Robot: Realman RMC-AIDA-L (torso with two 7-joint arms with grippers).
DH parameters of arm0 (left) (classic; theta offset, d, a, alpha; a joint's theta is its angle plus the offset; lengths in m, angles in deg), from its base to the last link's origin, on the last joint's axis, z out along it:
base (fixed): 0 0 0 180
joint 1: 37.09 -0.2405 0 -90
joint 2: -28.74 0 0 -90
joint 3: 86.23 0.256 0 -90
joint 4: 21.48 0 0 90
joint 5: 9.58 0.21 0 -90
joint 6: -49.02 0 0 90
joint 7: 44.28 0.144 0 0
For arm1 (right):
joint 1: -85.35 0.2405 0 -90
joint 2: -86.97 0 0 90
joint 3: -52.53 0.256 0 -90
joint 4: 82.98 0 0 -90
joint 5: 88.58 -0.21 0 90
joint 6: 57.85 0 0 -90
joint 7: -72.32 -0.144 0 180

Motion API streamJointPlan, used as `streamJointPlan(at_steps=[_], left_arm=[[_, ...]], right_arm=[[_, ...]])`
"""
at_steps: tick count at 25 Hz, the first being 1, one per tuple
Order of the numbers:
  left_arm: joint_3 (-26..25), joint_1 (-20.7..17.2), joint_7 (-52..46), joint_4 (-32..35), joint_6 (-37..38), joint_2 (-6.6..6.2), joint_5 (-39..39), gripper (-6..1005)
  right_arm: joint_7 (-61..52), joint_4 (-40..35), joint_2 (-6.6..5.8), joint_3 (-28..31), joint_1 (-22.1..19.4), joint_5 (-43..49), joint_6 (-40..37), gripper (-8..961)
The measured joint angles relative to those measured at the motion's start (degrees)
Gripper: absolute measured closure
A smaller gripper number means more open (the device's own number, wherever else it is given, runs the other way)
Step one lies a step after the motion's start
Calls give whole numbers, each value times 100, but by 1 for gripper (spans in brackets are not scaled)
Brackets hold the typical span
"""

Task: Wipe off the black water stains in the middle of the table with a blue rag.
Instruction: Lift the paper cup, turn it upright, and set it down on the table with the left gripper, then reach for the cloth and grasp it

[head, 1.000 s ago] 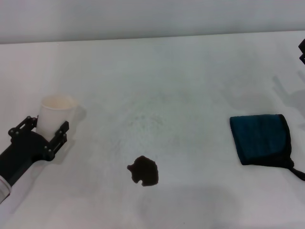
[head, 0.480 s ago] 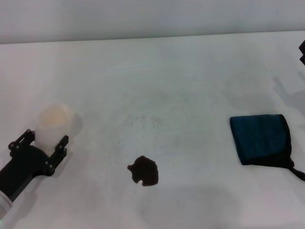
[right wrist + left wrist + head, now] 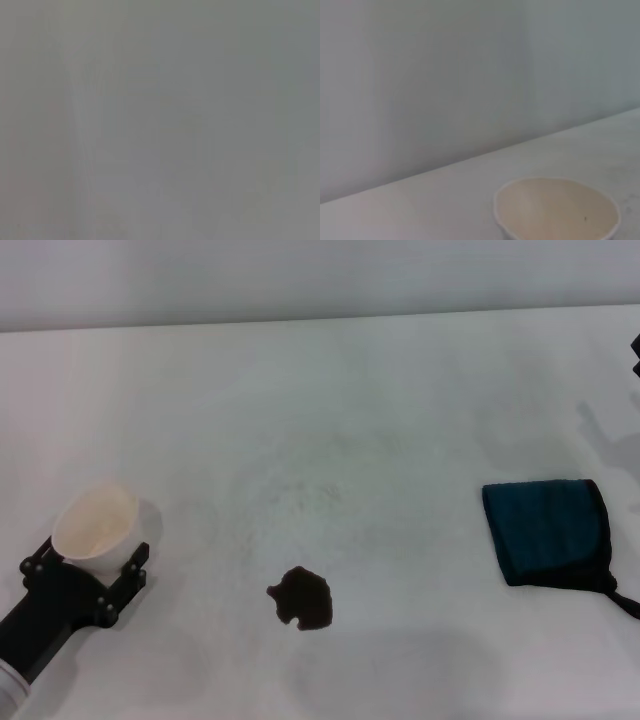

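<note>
The black water stain [image 3: 301,598] is a small ragged dark blotch on the white table [image 3: 350,420], near the front middle. The blue rag [image 3: 548,531] lies flat at the right, folded, with its black loop tail toward the near right edge. My left gripper [image 3: 87,558] is at the near left, opening around a white paper cup [image 3: 95,525] that tilts its mouth upward; the cup's rim also shows in the left wrist view [image 3: 555,210]. Only a black sliver of my right arm [image 3: 636,352] shows at the far right edge, well behind the rag.
The table's back edge meets a plain wall [image 3: 300,280]. The right wrist view shows only flat grey. The stain and the rag lie well apart, with bare table between them.
My left gripper has drawn back toward the near left edge with the paper cup in it, and the cup now shows its open mouth. The rag and stain have not moved.
</note>
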Motion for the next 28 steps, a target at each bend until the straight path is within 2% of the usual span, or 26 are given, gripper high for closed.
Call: streamJointPlan(at_steps=[9,12,19,24,28], left_arm=[[-4,-129,73,84,45,8,0,294],[-5,-258,77,86,119,5,-16,111],[-22,-714,79,63,505,-8,-265,111],[-23,-1002,105,-12,766,-25,-645,111],[-22,-1184,179,-87,1195,-27,-1155,111]], right_arm=[[0,0,-8,-3,-103,21,37,114],[0,-1,-15,-18,-123,30,40,117],[-536,-241,-37,-69,-200,55,-5,124],[-2404,-1119,-36,-87,-299,339,-509,128],[-4987,-2543,-46,-90,-354,1549,-1327,132]])
